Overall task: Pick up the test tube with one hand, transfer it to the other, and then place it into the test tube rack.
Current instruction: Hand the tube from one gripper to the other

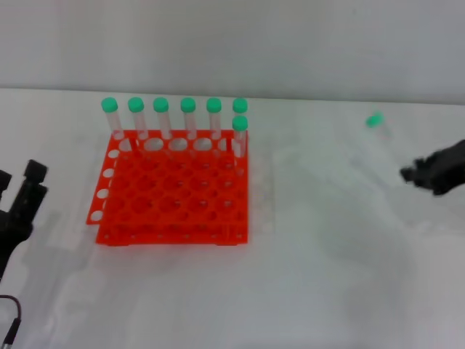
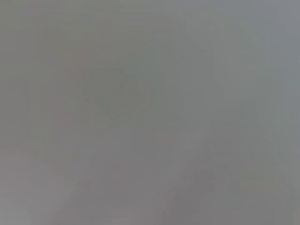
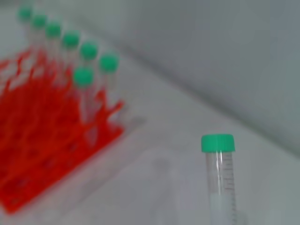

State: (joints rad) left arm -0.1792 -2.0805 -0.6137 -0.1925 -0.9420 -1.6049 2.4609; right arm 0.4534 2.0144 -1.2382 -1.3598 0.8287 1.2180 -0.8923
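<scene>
while the pick-up step runs: test tube (image 1: 377, 125) far right, held in right claw (image 1: 418, 173); left claw (image 1: 22, 190) moving, open; rack (image 1: 174, 203) left-centre; next, carry it.

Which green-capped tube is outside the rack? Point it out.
The lone test tube, right of the test tube rack and held in the right end effector. The seven others stand in the rack's holes.
</scene>
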